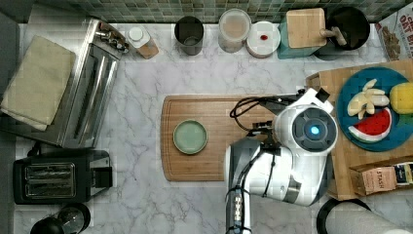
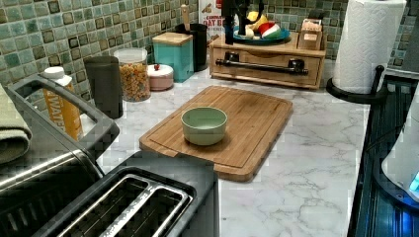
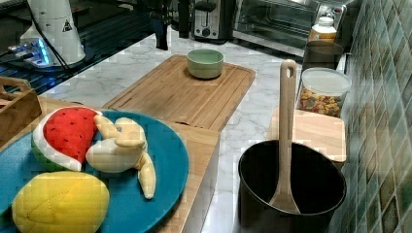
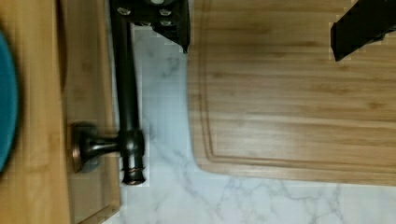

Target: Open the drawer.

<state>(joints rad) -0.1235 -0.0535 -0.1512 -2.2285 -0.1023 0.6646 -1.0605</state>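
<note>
Gripper [image 4: 261,28] spread wide, above drawer [image 2: 267,61] handle bar [image 4: 127,93]; bar axis parallel to drawer front, one finger beside it.

arm [image 1: 287,161] bent over, fingers [image 4: 170,21] spread wide

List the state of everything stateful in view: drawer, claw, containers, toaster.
drawer: shut, front flush with its box.
handle: not gripped, outside the claw's span.
claw: open wide.
green bowl: upright, empty.
clear jar: lid on, cereal inside.
teal canister: wooden lid on.
toaster: slots empty.
black pot: uncovered, wooden spoon standing in it.
</note>
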